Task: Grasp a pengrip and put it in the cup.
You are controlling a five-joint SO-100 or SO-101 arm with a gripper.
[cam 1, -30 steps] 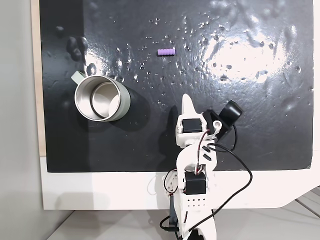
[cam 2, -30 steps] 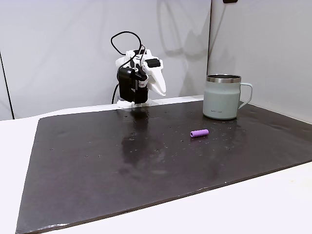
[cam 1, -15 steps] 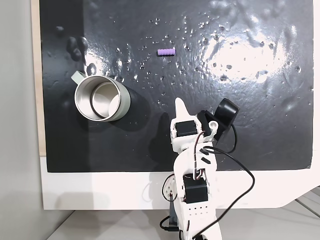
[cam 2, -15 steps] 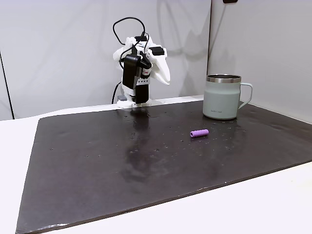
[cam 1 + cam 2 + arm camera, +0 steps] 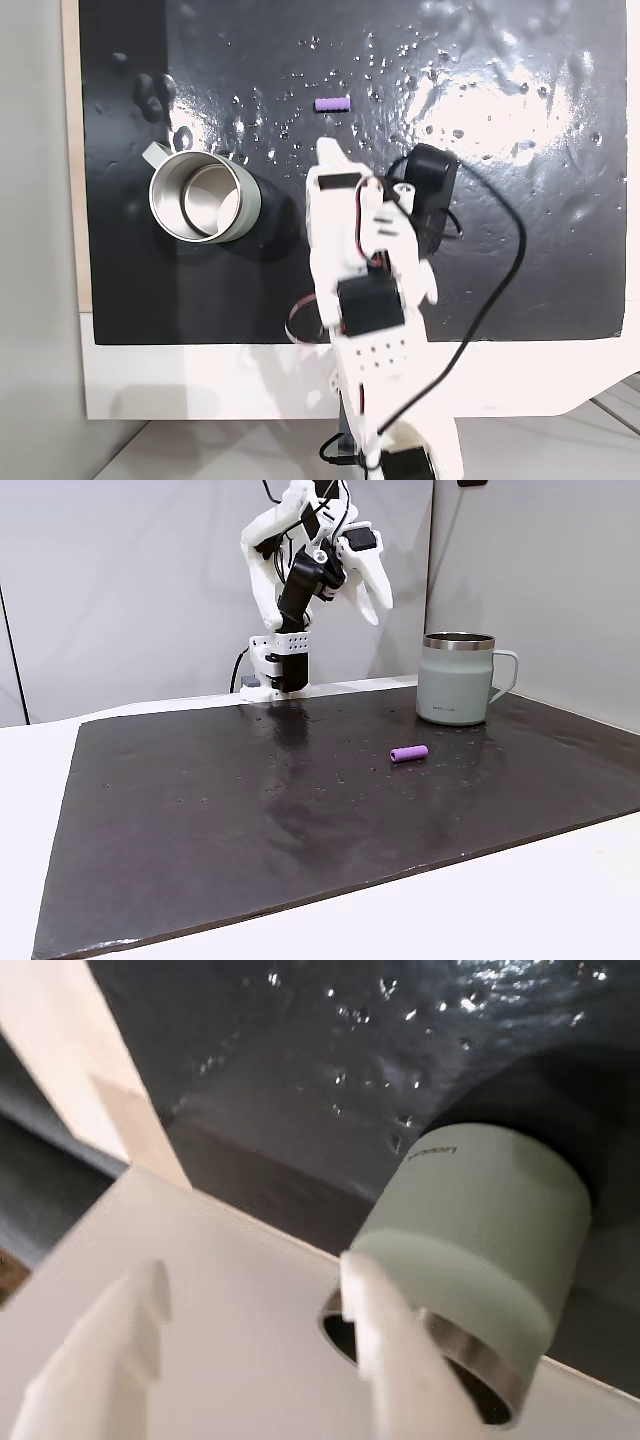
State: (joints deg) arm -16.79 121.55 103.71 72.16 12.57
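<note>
In the top-down fixed view I go from the left. The cup [image 5: 205, 197] stands upright on the dark mat [image 5: 520, 250], handle toward 10 o'clock, mouth open to the ceiling, so a drop from above should work without any tilting. Its inside is shiny steel and I see nothing in it. The outside is pale grey-green.

Next comes the pengrip [image 5: 333, 103], at about 2 o'clock from the cup and well apart from it. It lies flat on its side, long axis running 9 to 3 o'clock. I judge that suits a grasp from above across its short width. It is tiny, purple, ribbed along its length and soft-looking, so I expect it to squash a little and perhaps roll if nudged.

My arm [image 5: 365, 300] reaches up from the white table [image 5: 200, 380] at 6 o'clock, and the pincer [image 5: 345, 170] sits raised over the mat, between cup and pengrip, holding nothing. In the side fixed view the pincer [image 5: 365, 580] hangs high, tips aimed down. In the wrist view the 2 fingers [image 5: 395, 1360] stand apart with the cup [image 5: 480, 1230] beyond them. I judge the reach is under way and the grasp not yet begun.
</note>
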